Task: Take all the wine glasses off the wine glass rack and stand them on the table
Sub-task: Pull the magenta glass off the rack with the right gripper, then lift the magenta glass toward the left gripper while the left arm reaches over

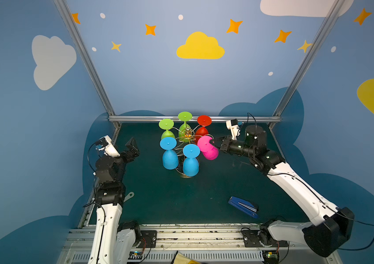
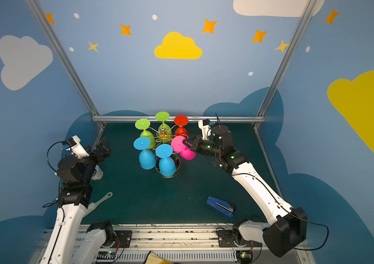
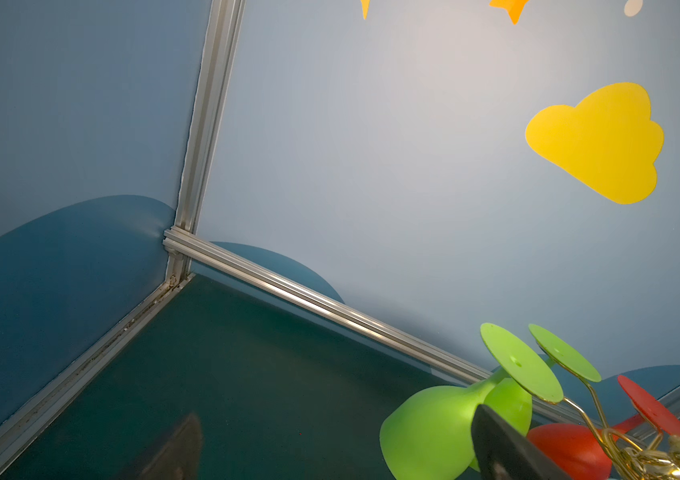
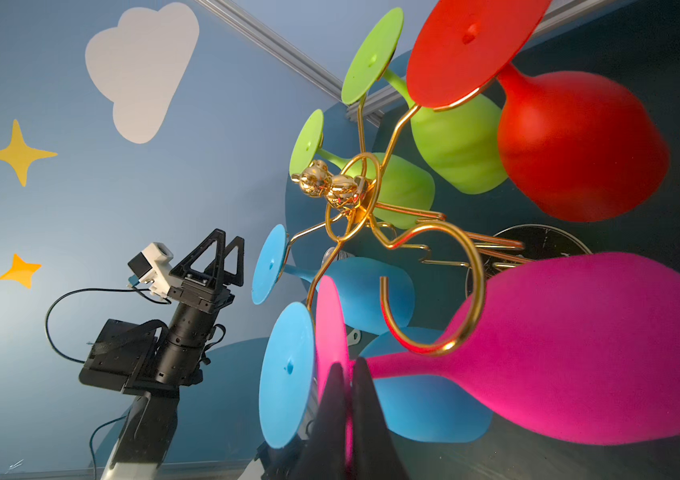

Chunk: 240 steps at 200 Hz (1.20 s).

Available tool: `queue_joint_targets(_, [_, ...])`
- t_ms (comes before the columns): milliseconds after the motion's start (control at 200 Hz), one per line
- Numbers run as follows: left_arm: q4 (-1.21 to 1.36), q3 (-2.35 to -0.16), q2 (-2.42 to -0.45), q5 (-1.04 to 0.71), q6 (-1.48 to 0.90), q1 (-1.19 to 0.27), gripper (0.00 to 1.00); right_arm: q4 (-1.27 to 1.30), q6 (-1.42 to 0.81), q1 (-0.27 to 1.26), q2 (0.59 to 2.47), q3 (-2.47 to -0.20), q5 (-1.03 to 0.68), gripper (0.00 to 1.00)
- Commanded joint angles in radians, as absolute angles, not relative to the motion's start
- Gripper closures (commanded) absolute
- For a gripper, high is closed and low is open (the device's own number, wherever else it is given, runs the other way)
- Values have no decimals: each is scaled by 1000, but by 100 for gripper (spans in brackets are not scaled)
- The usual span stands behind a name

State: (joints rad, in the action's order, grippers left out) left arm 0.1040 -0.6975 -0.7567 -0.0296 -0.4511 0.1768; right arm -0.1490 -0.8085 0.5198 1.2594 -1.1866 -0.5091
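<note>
no text, brand, number or sign can be read in any view. the small white container [image 2: 97, 173] shows dark marks in a top view, too small to make out.

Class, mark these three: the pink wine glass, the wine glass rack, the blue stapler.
pink wine glass [image 1: 211, 154]: in a top view, on its bowl.
wine glass rack [image 4: 341, 190]: in the right wrist view, on its gold centre.
blue stapler [image 1: 242, 207]: in a top view, on its body.
</note>
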Motion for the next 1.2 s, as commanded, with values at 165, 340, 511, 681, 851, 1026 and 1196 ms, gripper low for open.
queue_joint_targets(165, [110,-690,-734,-24,-460,181,0,-233,-737,518,1111,-1100,-386,100])
queue_joint_targets(340, [101,-715,-722,-120,-504,178,2,-294,-667,501,971,-1057,-272,100])
queue_joint_targets(511, [104,-797,-726,-382,-559,173,6,-311,-563,491,865,-1061,-208,100])
queue_joint_targets(681, [123,-959,-820,-705,-634,138,13,-299,-441,490,817,-1110,-221,100])
queue_joint_targets(851, [193,-1073,-959,-908,-740,31,20,-267,-355,491,842,-1188,-329,100])
queue_joint_targets(1026, [71,-1196,-1072,-904,-591,-191,23,-237,-342,502,918,-1275,-453,100])
queue_joint_targets(1196, [132,-1274,-1183,-917,-601,-297,26,-195,-360,529,987,-1323,-511,100])
